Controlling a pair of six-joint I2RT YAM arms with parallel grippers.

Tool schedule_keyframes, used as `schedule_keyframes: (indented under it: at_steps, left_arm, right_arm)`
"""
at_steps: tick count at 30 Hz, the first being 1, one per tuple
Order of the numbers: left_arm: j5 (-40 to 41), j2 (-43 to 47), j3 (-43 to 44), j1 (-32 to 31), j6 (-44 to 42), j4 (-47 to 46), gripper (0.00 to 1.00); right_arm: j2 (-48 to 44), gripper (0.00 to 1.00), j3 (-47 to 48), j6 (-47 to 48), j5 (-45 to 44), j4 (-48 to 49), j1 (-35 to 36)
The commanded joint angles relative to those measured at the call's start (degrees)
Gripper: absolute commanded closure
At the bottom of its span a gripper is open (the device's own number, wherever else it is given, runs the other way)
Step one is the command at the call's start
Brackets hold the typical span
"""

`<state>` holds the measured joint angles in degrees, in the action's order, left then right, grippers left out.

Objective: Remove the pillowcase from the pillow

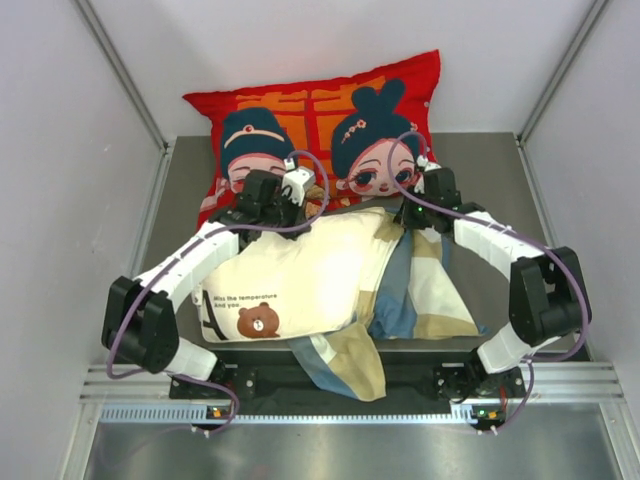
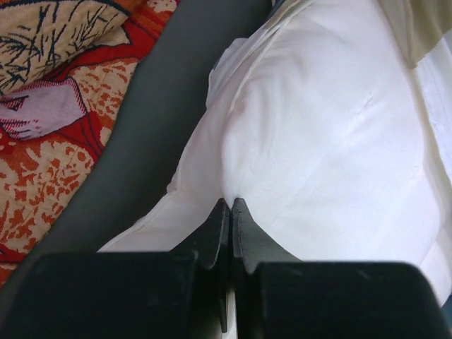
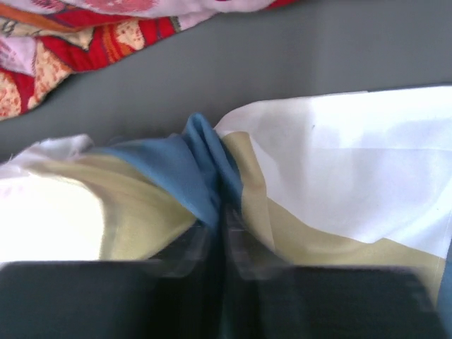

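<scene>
- Left pincer: jaws pressed together on a puckered pinch of the pillow at its far left edge; the cream-white pillow lies mid-worktop, bear print facing up
- Right pincer: jaws closed on a bunched blue fold of the pillowcase; the pillowcase lies crumpled along the pillow's right side and trails under its near edge, towards the arm bases
- Surroundings: red cushion leans at the back, just beyond both pincers; grey worktop shows between cushion and pillow
- Left arm and right arm: elbows out, forearms angled inward, wrists low over the pillow's far corners
</scene>
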<state>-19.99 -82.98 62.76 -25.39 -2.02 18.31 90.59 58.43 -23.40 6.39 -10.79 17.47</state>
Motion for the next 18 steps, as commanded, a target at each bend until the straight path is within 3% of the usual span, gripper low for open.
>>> schedule_keyframes:
  at_steps: [1, 2, 5, 7, 13, 18]
  left_arm:
    - [3.0, 0.0, 2.2, 1.1, 1.8, -1.4, 1.00]
    - [3.5, -2.1, 2.5, 1.1, 1.9, -1.5, 1.00]
    - [7.7, -5.5, 4.4, 1.1, 4.8, -1.3, 1.00]
    - [10.2, -6.6, 5.0, 1.1, 6.1, -1.4, 1.00]
    - [19.4, -9.6, 9.7, 1.2, 9.8, -0.8, 1.00]
    - [25.4, -13.2, 14.1, 1.3, 10.9, 0.2, 1.00]
  right_arm:
    - [-3.6, 0.77, -0.1, 3.4, 2.8, 1.3, -2.0]
    - [-4.5, 0.53, -0.2, 3.5, 3.9, 1.4, -1.7]
    - [-8.9, 0.25, -1.2, 6.0, 4.2, 0.1, -0.5]
    - [-12.2, 0.19, -2.5, 7.7, 3.8, -2.0, -0.4]
    - [-27.0, 0.14, -6.5, 10.0, 3.6, -7.4, 1.5]
    - [-36.5, 0.12, -14.6, 7.1, 0.9, -11.2, 7.7]
